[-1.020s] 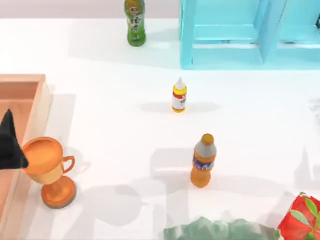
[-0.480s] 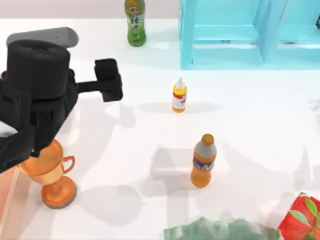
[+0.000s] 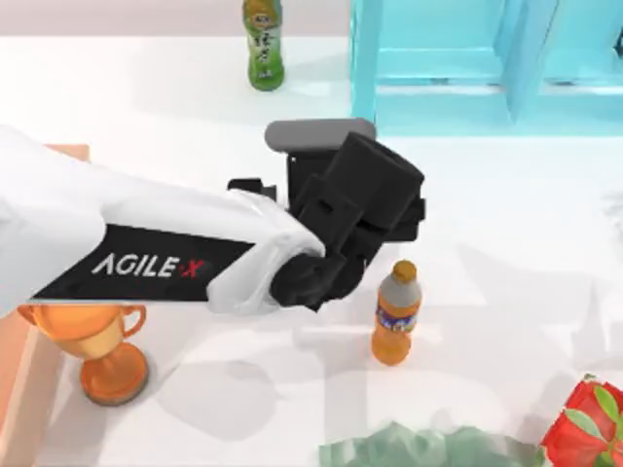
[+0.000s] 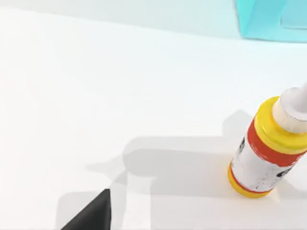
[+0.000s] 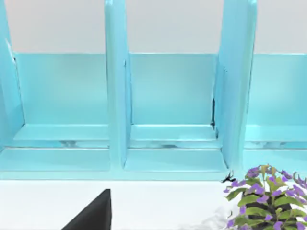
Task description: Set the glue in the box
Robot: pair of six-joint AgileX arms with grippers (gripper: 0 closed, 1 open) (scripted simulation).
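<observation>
Over table centre, reach step: left gripper hangs above glue, which stands upright on table, untouched. Finger state: cannot tell. Next, prob.: lower, close around body, carry to box at left edge.

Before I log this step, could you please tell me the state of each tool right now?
Left tool: above the middle of the table, over the glue; open or closed cannot be told.
Right tool: faces the blue shelf; cannot be told.
</observation>
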